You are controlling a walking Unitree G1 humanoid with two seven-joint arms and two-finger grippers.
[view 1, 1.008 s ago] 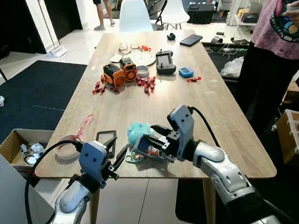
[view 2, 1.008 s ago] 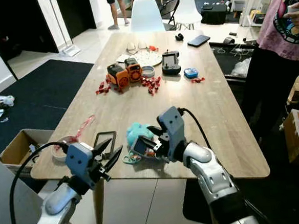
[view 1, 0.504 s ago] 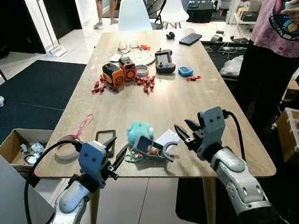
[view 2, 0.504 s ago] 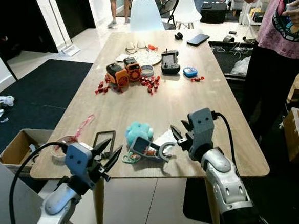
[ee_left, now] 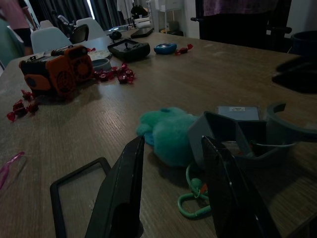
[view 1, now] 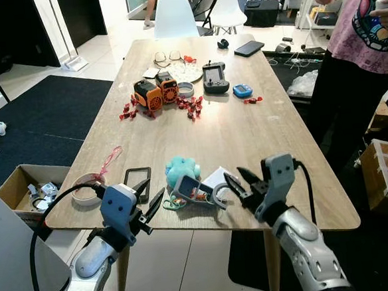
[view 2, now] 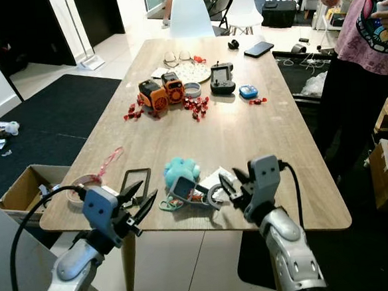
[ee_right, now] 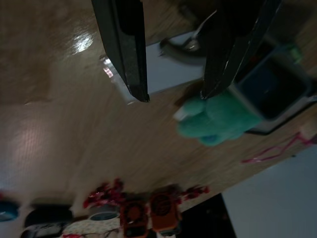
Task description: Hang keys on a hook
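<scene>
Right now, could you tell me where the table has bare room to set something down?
The widest bare stretch of table runs across the middle, between the red candies and the teal plush keychain bundle. The right edge beside the person is also free. It is crowded at the far end around the orange toys, and at the near edge between the left gripper and right gripper.
</scene>
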